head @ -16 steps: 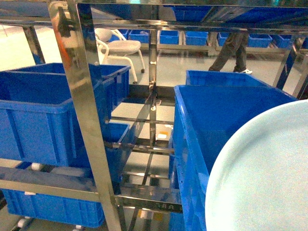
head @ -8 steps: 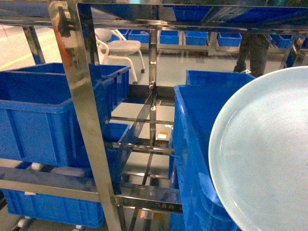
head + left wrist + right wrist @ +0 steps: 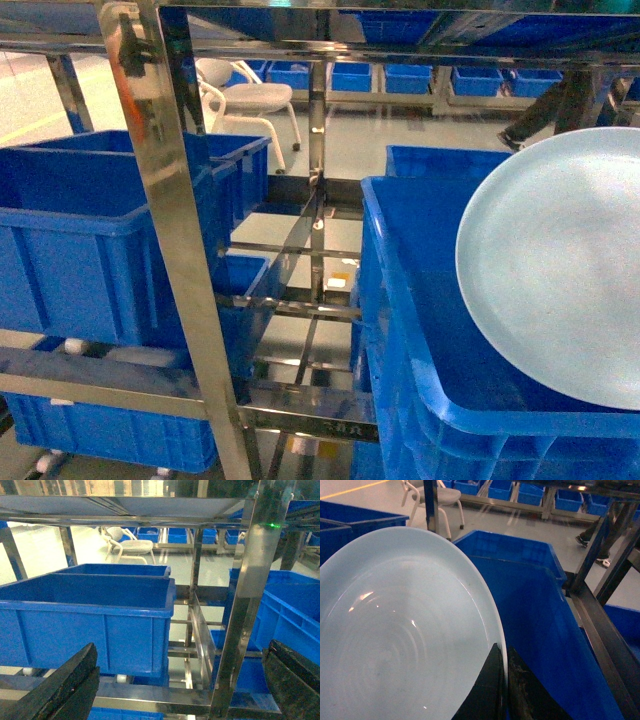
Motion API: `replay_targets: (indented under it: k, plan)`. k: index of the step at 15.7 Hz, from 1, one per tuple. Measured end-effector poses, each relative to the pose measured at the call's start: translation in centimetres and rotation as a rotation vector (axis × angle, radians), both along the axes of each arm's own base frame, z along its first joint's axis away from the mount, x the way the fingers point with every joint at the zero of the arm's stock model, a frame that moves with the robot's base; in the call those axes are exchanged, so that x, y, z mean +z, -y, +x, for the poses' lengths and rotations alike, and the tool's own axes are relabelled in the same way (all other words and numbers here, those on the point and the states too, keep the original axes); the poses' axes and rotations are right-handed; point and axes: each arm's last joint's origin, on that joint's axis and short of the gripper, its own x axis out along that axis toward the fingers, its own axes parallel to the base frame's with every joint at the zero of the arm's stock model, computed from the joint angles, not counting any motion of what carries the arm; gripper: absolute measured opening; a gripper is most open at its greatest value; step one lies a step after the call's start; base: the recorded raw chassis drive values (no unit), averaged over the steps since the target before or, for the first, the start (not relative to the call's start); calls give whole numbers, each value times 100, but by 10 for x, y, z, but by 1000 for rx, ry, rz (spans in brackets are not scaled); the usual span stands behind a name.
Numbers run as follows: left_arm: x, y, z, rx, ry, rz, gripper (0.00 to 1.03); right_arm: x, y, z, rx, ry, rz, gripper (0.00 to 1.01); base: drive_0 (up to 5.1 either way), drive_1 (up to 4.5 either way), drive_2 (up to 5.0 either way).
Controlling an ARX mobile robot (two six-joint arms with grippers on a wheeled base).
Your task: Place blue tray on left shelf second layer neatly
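Note:
The pale blue tray (image 3: 560, 270) hangs tilted at the right of the head view, above a deep dark-blue crate (image 3: 410, 290). In the right wrist view the blue tray (image 3: 405, 630) fills the left half, and my right gripper (image 3: 504, 652) is shut on its rim, one finger on each face. The left shelf (image 3: 175, 220) is a shiny steel rack with a square post and open rails. Its post (image 3: 250, 595) stands just ahead of my left gripper (image 3: 182, 650), which is open with nothing between its black fingers (image 3: 65, 685). Neither gripper shows in the head view.
Dark-blue crates (image 3: 90, 230) sit on the rack's left tiers, with another (image 3: 110, 430) below. A white chair (image 3: 245, 95) and rows of small blue bins (image 3: 410, 78) stand on the floor behind. A person's legs (image 3: 545, 105) show at the back right.
The blue tray has risen and moved away from the head camera, from the lower right corner to over the right crate. The person behind has walked right.

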Motion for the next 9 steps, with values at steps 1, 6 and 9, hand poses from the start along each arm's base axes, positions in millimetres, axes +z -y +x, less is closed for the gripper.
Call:
replay_targets:
  k: [1,6,9]
  plan:
    - [0,0,0,0,0,0,98,-7,0,10,0,-17,-13,2,0,0,0]
    - [0,0,0,0,0,0,98,-40,2,65,-7,-79,-69,2,0,0,0]
    - [0,0,0,0,0,0,98,-58,9,80,-30,-124,-93,2,0,0,0]
